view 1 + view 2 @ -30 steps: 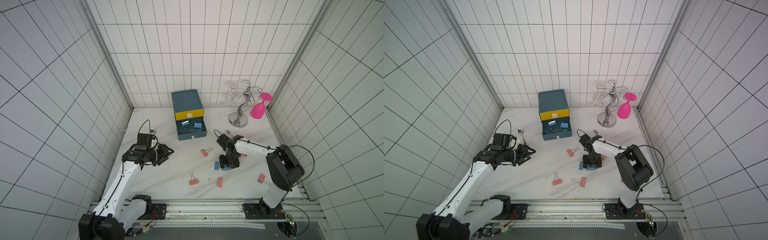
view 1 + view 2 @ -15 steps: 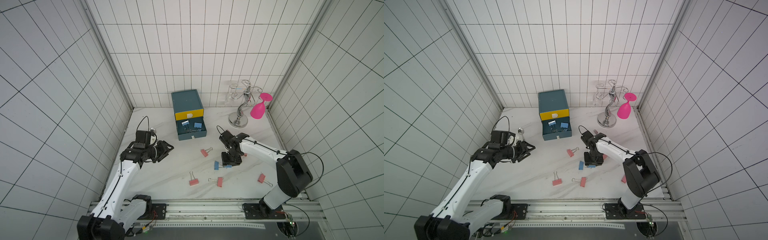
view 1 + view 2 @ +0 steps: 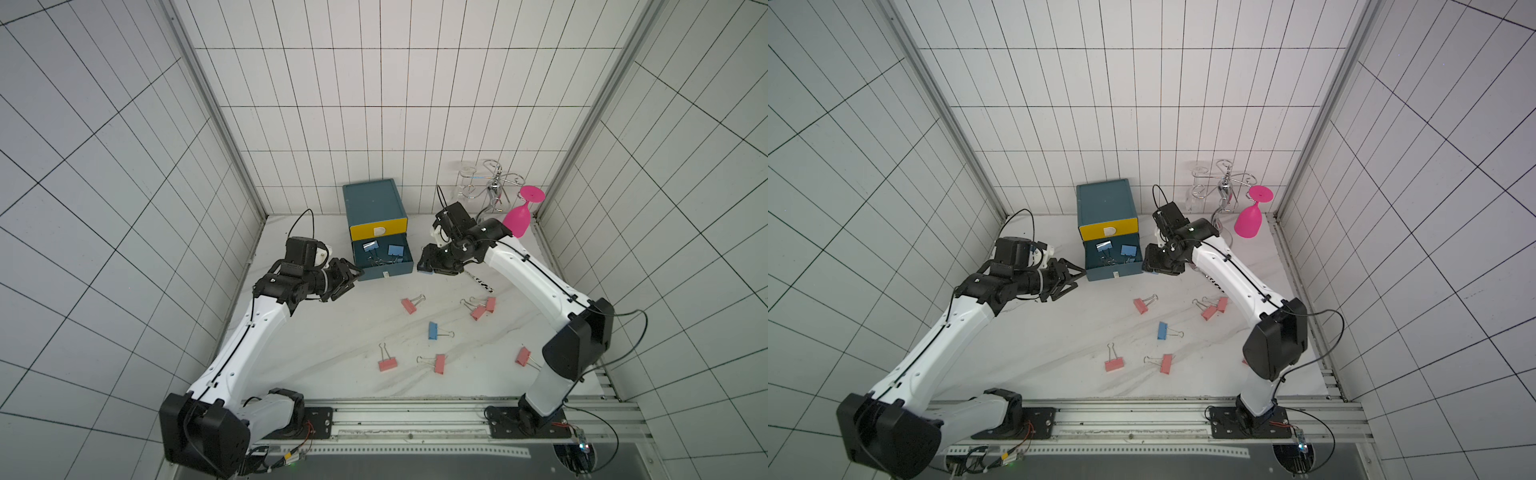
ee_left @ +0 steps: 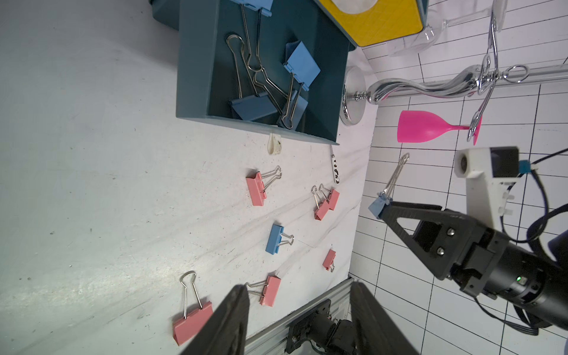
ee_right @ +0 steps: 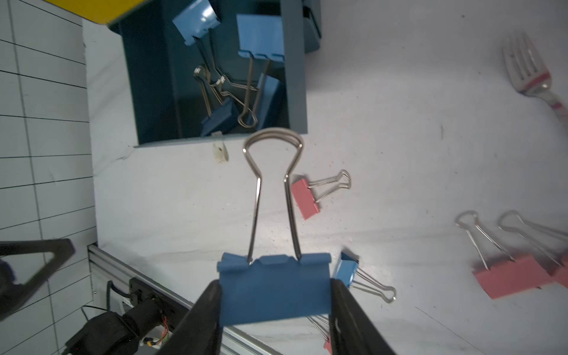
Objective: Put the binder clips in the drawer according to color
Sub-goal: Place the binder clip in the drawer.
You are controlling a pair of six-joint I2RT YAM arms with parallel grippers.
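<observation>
Well out in front of the open drawer (image 3: 386, 271), six salmon clips (image 3: 387, 365) lie scattered on the table (image 3: 324, 345). Among them, roughly midway back toward the drawer, lies a loose blue clip (image 3: 433, 331). These look light and stiff: a folded, painted metal body that will not give, and thin wire loops that swing on their hinges. I judge the body to be the place to hold. The loops would pivot, and the smooth paint may slide under the pads, so a firm squeeze is safest.

Closer in, just off the drawer's front corner on the right arm's side, the right gripper (image 5: 275, 295) hangs above the table, clamped on the carried blue clip (image 5: 273, 276). Its jaws are closed to the clip's width. The fingers (image 5: 212, 307) press on the two ends of the body, and the loops stick out ahead toward the drawer's front wall. The clip is not yet over the opening.

At the opposite front corner the left gripper (image 4: 297, 295) hovers with its jaws spread and nothing between them. Whether a fingertip touches the drawer's wall I cannot tell.

Inside the drawer several blue clips (image 3: 395, 249) lie tangled. Directly above it the yellow drawer (image 3: 378, 230) is closed, so the salmon clips have no open place yet.
</observation>
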